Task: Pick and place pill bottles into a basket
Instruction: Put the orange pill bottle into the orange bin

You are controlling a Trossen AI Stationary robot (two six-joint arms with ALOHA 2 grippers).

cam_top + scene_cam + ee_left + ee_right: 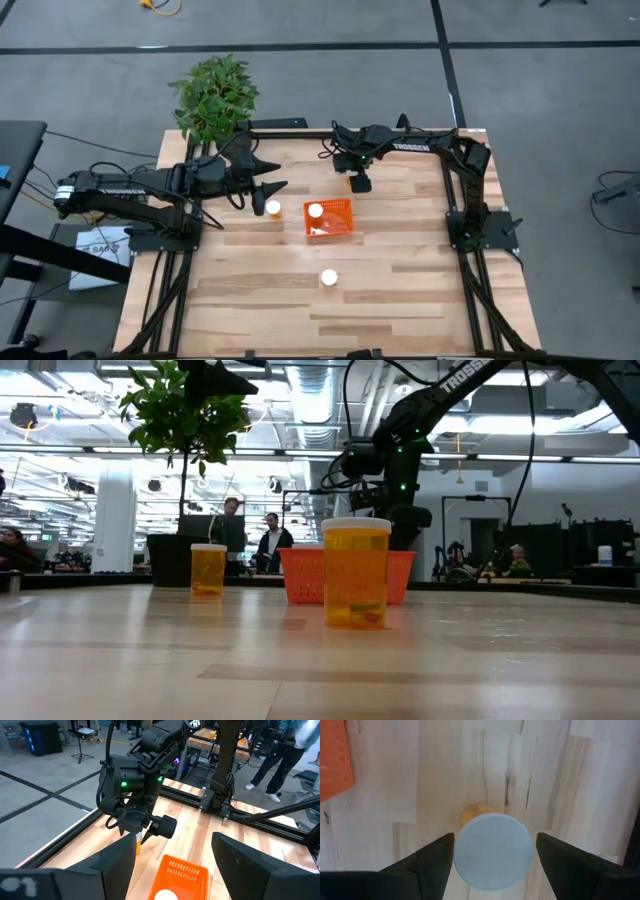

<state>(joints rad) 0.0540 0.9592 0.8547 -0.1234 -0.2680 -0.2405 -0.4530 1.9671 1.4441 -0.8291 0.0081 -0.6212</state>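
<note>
Pale wooden planks make up the surface, with a potted plant at its far left corner. Near the left edge, the left gripper hangs with jaws apart high above a white-capped pill bottle. At the middle sits the orange basket, one bottle standing inside. Another bottle stands nearer the front edge. Toward the far edge, the right gripper has its jaws spread around a fourth bottle, not touching it.
</note>
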